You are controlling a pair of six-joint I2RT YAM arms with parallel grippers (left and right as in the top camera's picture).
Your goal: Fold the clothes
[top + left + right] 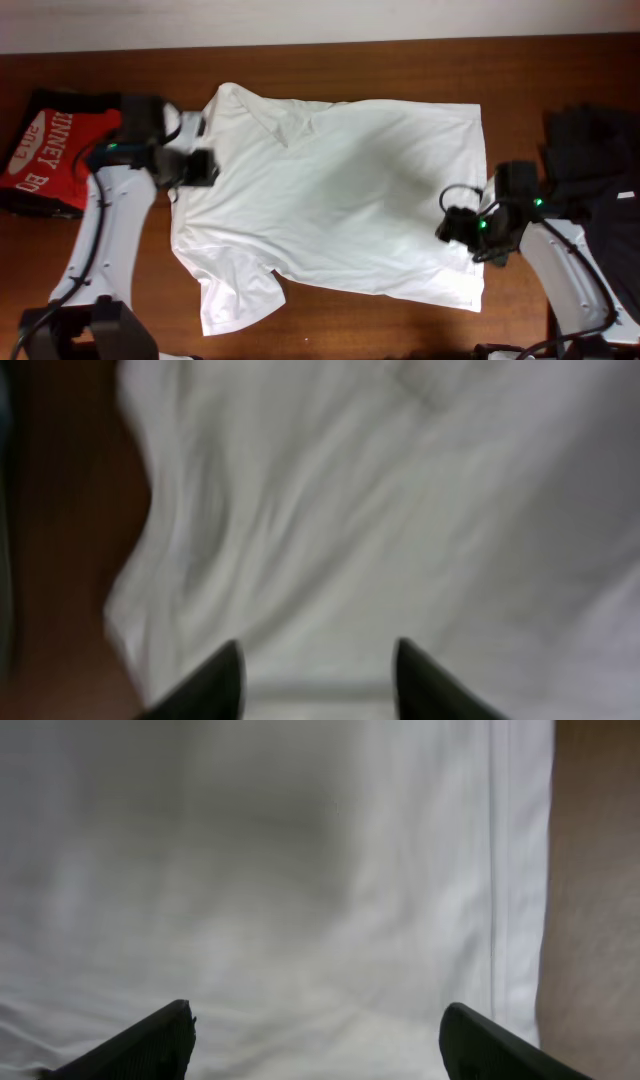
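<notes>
One white short-sleeved shirt (330, 200), spread flat across the middle of the tabletop (400, 335), not yet folded. Left gripper (200, 167) over its left shoulder edge, fingers parted, gripping nothing. Right gripper (455, 225) over the right hem, spread wide, likewise empty. Probably the first step: reaching for opposite edges. Next, likely: close the left gripper briefly, then open it again. Also counted: one red shirt with white lettering (50, 150) at the left edge, one dark heap of clothing (590, 140) at the right edge.
</notes>
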